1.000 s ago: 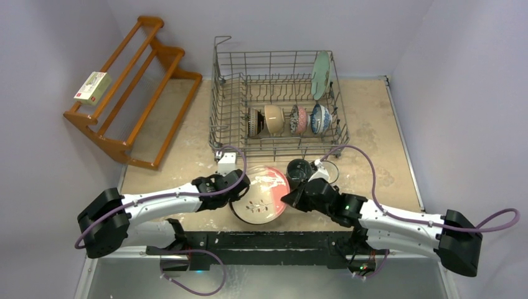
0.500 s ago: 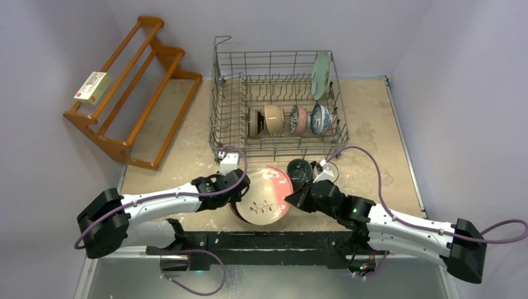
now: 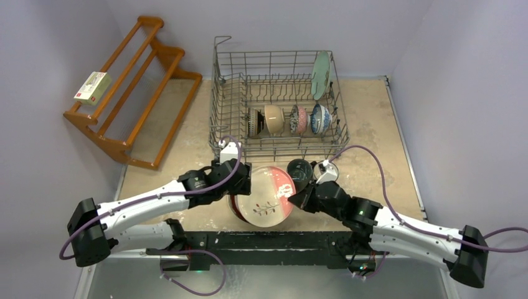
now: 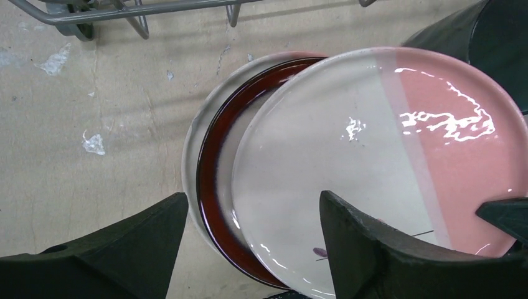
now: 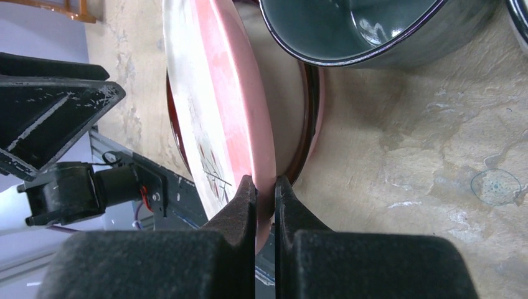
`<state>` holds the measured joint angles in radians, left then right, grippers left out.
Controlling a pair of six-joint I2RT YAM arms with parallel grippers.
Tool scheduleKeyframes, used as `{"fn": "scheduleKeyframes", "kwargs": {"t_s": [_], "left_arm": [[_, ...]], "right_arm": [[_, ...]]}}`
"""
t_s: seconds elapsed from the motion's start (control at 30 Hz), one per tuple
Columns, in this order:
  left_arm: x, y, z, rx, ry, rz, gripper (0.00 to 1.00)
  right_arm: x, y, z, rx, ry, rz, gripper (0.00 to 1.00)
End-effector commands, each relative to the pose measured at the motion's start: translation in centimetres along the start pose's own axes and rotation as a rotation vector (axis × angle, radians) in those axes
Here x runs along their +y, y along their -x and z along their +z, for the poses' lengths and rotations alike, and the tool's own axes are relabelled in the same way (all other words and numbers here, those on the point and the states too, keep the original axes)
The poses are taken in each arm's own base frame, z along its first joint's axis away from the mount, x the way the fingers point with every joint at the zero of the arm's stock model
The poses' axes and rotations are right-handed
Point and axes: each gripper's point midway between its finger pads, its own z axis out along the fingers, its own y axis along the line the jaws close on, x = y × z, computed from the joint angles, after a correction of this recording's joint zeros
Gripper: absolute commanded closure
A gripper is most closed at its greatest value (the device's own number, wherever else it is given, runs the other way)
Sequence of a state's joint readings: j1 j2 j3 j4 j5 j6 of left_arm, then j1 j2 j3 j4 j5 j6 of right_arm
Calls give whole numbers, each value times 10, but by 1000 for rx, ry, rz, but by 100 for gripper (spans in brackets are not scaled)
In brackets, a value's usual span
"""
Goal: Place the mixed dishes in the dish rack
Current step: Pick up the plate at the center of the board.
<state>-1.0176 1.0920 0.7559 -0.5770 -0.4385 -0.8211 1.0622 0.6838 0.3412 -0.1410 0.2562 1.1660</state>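
A pink-and-white plate [image 3: 264,193] with a branch motif lies tilted over a dark plate [image 3: 235,207] at the table's near middle. My right gripper [image 3: 297,198] is shut on its right rim; in the right wrist view both fingers [image 5: 246,199] pinch the pink edge [image 5: 218,93], raised above the dark plate [image 5: 311,112]. My left gripper [image 3: 240,180] stands open at the left rim; its jaws [image 4: 252,205] straddle the edges of the pink-and-white plate [image 4: 373,156] and dark plate [image 4: 215,187] without touching. The dish rack [image 3: 218,103] holds a mint plate [image 3: 320,73] and several bowls [image 3: 274,119].
A dark teal mug [image 3: 300,169] and a white mug [image 3: 325,171] stand just behind the plates, close to my right gripper; the teal mug [image 5: 361,31] is near the held rim. A wooden shelf [image 3: 134,87] with a small box [image 3: 93,86] stands at the back left.
My left gripper has opened off the plate's left rim and that arm has moved forward. My right gripper has stayed shut on the right rim, and the plate has shifted slightly right.
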Motion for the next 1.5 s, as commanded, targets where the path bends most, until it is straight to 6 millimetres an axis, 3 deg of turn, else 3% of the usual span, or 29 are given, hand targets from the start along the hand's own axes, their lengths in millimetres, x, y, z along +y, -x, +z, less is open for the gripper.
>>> {"fn": "scheduleKeyframes", "kwargs": {"t_s": [0.0, 0.17, 0.43, 0.6, 0.83, 1.17, 1.47], "left_arm": [[0, 12, -11, -25, -1, 24, 21], [-12, 11, -14, 2, -117, 1, 18], [-16, 30, -25, 6, -329, -87, 16], [-29, 31, -34, 37, -458, -88, 13], [-21, 32, -36, 107, -588, -178, 14], [-44, 32, -62, 157, -900, -279, 20], [-49, 17, -69, 223, -976, -323, 32]], "right_arm": [[68, 35, -25, -98, 214, 68, 100], [77, 41, -36, -104, 245, 69, 100], [90, 54, -57, -140, 296, 53, 100], [99, 62, -69, -166, 339, 34, 100], [107, 70, -87, -196, 388, 28, 100], [120, 77, -99, -216, 452, 37, 100], [136, 82, -102, -226, 495, 16, 100]]}}
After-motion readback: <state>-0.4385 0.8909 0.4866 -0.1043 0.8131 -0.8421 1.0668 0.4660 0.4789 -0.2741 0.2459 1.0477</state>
